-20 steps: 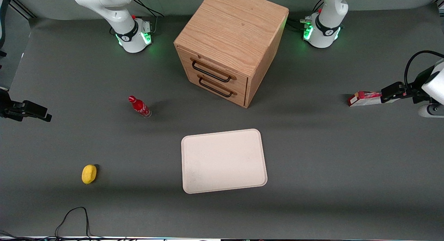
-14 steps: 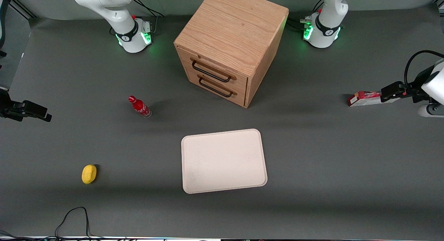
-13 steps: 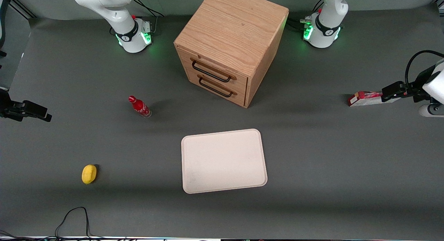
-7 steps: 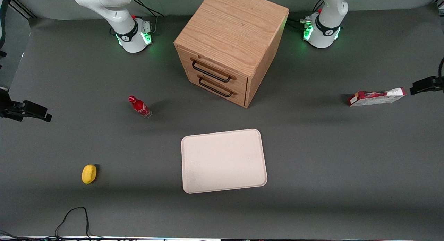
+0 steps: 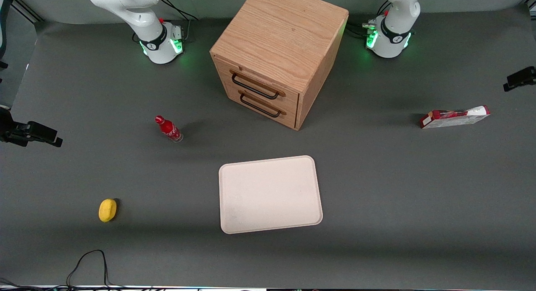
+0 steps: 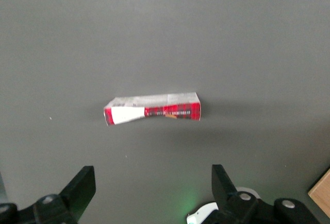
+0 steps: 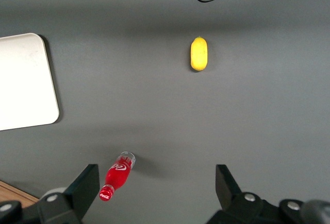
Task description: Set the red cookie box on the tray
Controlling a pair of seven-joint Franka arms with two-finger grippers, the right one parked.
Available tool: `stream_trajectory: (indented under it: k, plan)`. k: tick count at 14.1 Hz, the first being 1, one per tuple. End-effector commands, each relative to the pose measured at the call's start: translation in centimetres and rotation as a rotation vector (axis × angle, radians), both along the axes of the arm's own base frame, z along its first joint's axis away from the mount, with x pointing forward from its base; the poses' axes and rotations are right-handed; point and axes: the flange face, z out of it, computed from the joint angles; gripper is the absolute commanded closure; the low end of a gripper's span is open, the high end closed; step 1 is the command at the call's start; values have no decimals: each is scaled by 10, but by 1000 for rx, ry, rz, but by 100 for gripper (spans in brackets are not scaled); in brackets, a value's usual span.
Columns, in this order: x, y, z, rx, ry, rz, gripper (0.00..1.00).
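Black, two-fingered and spread wide with nothing held, the left arm's hand hangs high above the dark grey bench at the working arm's end; directly below it, between the lines of its fingers, lies the long slim red cardboard cookie box with its white end; the box's long axis runs across the gap from finger to finger, so a turn of the wrist looks needed; the flat cream-white tray lies well apart, nearer the front camera.
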Motion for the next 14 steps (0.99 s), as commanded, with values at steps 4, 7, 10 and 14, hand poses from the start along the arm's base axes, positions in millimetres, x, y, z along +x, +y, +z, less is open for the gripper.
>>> stream_trajectory:
  k: [4, 7, 10, 14]
  plan:
    - [-40, 9, -8, 22, -7, 240, 0]
    - [-43, 11, -10, 64, -1, 564, 0]
    - [-51, 26, -15, 104, -9, 887, 0]
    - [-56, 31, -27, 138, -50, 1223, 0]
